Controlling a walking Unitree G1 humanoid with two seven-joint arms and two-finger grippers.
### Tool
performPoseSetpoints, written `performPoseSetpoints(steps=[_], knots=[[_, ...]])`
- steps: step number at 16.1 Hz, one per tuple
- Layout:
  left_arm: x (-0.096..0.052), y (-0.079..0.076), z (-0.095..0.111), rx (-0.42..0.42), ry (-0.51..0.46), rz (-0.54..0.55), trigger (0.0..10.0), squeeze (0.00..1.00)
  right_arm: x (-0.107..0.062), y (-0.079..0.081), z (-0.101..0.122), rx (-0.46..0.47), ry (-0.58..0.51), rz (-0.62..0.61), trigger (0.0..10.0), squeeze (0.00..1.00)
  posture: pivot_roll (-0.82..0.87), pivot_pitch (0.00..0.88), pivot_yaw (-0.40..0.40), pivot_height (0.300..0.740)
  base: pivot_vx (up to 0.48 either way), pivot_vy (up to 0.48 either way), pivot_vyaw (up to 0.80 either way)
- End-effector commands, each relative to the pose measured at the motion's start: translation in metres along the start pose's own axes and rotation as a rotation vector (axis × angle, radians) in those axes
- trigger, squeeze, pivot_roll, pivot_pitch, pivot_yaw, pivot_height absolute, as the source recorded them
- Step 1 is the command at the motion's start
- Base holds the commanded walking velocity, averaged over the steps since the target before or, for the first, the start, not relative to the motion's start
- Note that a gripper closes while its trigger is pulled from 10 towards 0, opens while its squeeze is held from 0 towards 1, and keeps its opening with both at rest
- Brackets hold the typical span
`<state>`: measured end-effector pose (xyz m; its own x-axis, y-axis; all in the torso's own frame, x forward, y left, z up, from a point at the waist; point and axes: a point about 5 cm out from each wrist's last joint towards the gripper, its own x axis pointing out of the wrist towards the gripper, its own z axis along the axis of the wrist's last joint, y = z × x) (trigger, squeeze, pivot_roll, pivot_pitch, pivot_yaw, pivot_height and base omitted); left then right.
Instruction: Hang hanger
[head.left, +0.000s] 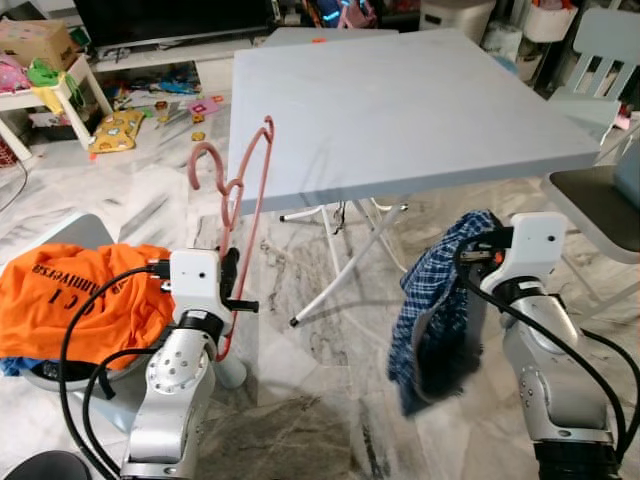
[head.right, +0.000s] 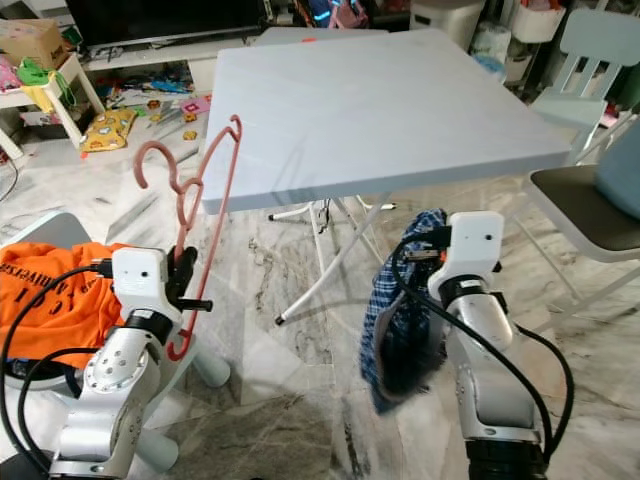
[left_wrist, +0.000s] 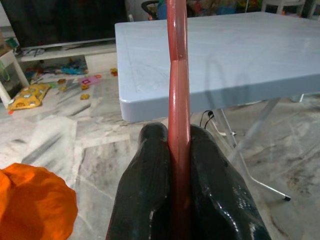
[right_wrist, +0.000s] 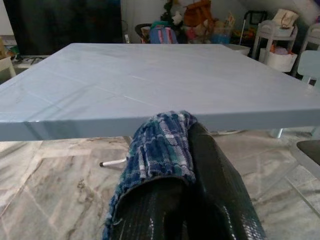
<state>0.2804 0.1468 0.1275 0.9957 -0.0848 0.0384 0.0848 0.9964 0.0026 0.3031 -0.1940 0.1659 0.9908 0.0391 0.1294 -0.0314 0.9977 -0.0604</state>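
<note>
The left gripper (head.left: 233, 290) is clamped tight on the pink hanger (head.left: 245, 200), upright at near left; the right gripper (right_wrist: 185, 165) pinches the checked shirt (head.left: 435, 310), dangling free for dressing, near the table (head.left: 420, 100).

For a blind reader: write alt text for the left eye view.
The left end effector holds a pink hanger upright, while the right end effector grips a blue plaid shirt that hangs toward the marble floor. Ahead stands a pale blue folding table; an orange shirt lies at left.
</note>
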Motion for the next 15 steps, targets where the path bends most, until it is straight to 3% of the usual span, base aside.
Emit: performPoseSetpoints(steps=[1, 15], knots=[[-0.0012, 0.0045, 0.005, 0.009, -0.013, 0.022, 10.0, 0.0, 0.0032, 0.0057, 0.0073, -0.001, -0.024, 0.029, 10.0, 0.0, -0.14, 0.06, 0.055, 0.74, 0.337, 0.0, 0.0], [0.0046, 0.0095, 0.0049, 0.018, -0.011, 0.064, 10.0, 0.0, 0.0123, 0.0152, 0.014, 0.0, -0.048, 0.094, 10.0, 0.0, -0.15, 0.059, 0.051, 0.74, 0.368, 0.0, 0.0]])
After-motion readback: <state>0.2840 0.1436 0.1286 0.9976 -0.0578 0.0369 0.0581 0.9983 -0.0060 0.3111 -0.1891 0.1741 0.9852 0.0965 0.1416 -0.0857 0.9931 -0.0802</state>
